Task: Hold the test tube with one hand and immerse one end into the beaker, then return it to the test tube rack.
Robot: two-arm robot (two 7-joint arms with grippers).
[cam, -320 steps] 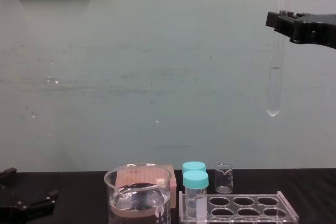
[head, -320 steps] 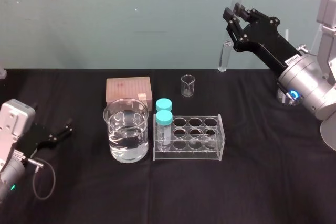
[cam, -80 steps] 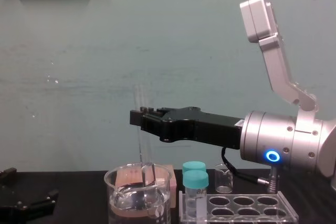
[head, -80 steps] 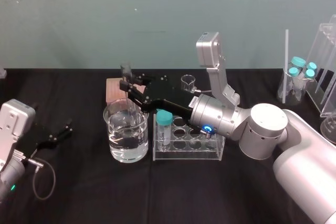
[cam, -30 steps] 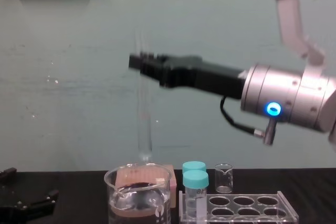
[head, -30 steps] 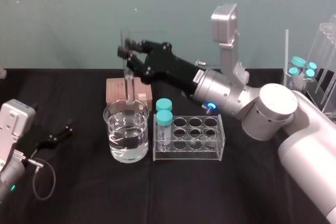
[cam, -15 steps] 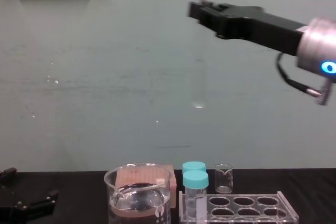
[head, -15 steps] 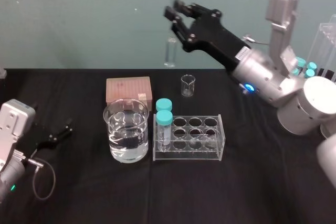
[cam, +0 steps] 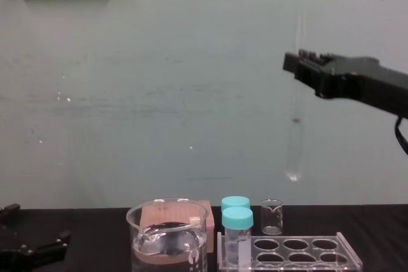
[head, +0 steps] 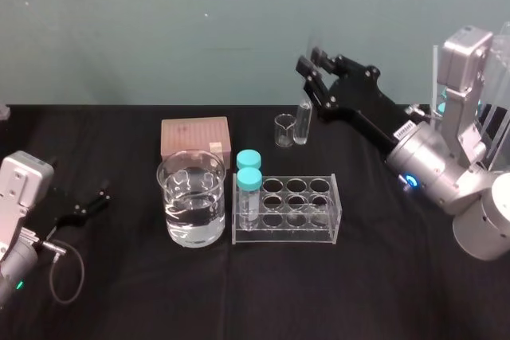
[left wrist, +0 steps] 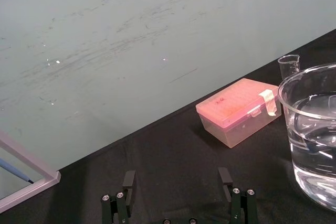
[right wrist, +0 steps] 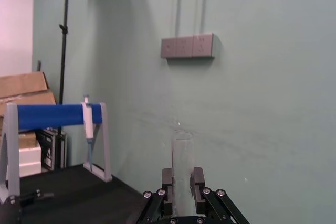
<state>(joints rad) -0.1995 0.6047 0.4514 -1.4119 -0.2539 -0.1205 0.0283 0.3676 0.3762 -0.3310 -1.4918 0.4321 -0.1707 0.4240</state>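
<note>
The long clear glass test tube (head: 304, 122), clamped in the black right gripper (head: 311, 60), has been carried from over the wide glass beaker (head: 191, 201) to high above the clear acrylic test tube rack (head: 287, 234); only re-racking is judged left. The left gripper (head: 97, 199) lies spread and empty well left of the rack.

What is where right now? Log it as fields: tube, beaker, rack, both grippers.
test tube: upright, in the air, clear of the table
right gripper: jaws shut on the test tube's upper part
test tube rack: two teal-capped vials at its left end, other holes empty
beaker: holds clear liquid, left of the rack
left gripper: jaws open, parked at far left
</note>
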